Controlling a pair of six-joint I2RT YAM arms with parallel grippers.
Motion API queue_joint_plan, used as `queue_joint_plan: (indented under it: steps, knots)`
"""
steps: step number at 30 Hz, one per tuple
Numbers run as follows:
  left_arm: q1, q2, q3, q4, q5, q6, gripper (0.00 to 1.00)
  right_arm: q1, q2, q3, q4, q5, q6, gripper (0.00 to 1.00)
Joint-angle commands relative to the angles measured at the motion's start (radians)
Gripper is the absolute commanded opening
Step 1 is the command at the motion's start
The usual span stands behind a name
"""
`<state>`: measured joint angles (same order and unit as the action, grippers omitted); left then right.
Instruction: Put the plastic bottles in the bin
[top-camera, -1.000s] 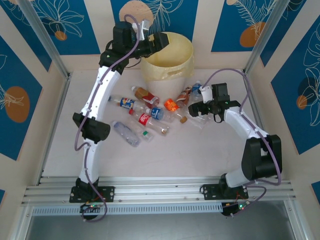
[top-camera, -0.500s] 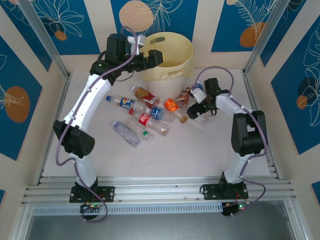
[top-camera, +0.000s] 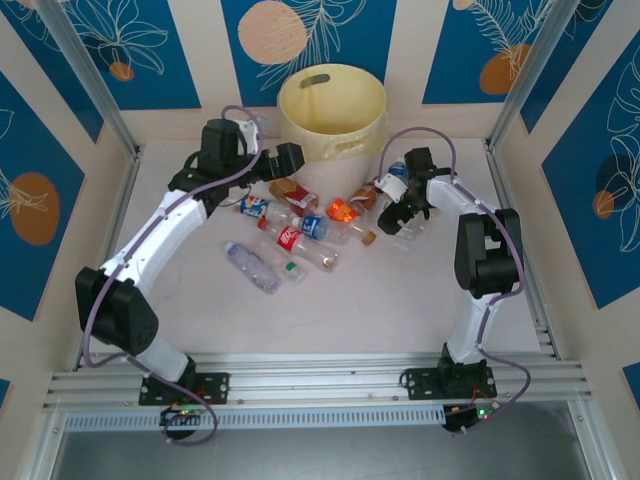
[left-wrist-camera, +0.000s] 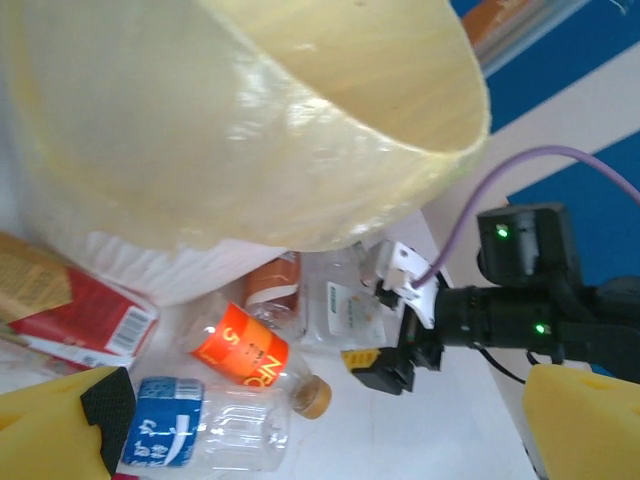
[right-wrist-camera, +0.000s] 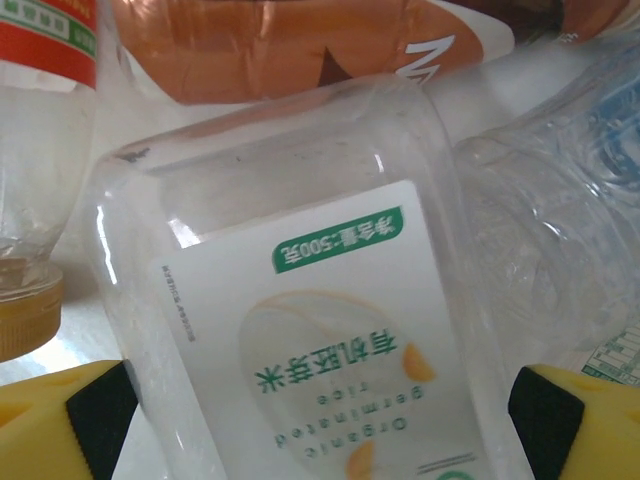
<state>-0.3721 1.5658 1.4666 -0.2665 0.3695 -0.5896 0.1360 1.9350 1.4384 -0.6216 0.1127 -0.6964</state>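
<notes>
Table (top-camera: 400, 310) bare just beyond the arm bases; nearest item a clear bottle (top-camera: 250, 267) on its side, left of centre. Past it the plastic bottles (top-camera: 325, 258) lie in a loose heap mid-table: red-label bottle (top-camera: 289, 238), blue-label bottle (top-camera: 313, 227), orange-label bottle (top-camera: 342, 210), all lying flat, touching or close to it. Right gripper (top-camera: 402, 212) low at the heap's right end; claw spread wide astride a clear white-label bottle (right-wrist-camera: 320, 330) resting on the table; pads (right-wrist-camera: 100, 410) just beside its flanks, contact cannot be told. Left gripper (top-camera: 290, 160) farther back, above the heap's far-left end, near the bin's left side; claw spread wide, nothing pinched. Bin (top-camera: 335, 140) farthest, upright at back-centre, mouth open; every bottle seen lies on the table outside it, the closest near its foot.
</notes>
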Motion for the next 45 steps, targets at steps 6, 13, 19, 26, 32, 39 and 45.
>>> queue_joint_plan:
  steps: [6,13,19,26,32,39,45]
  knots:
    - [0.074,-0.109,-0.149,0.126,-0.080,-0.083,1.00,0.006,0.045,-0.003,-0.032,-0.016,-0.055,0.96]
    - [0.097,-0.157,-0.212,0.140,-0.120,-0.081,1.00,0.057,-0.093,-0.140,-0.041,0.013,0.132,0.95]
    - [0.107,-0.153,-0.226,0.145,-0.109,-0.083,1.00,0.097,-0.161,-0.202,-0.009,0.087,0.151,0.96]
    - [0.119,-0.156,-0.254,0.157,-0.109,-0.098,1.00,0.092,-0.100,-0.141,-0.037,0.152,0.044,0.97]
    - [0.131,-0.158,-0.272,0.159,-0.113,-0.113,1.00,0.105,-0.173,-0.099,-0.110,0.007,0.033,0.97]
    - [0.144,-0.161,-0.278,0.159,-0.112,-0.116,1.00,0.094,-0.212,-0.122,-0.077,0.008,-0.066,0.99]
    - [0.153,-0.166,-0.294,0.160,-0.116,-0.122,1.00,0.075,-0.129,-0.075,-0.105,0.030,-0.165,0.99]
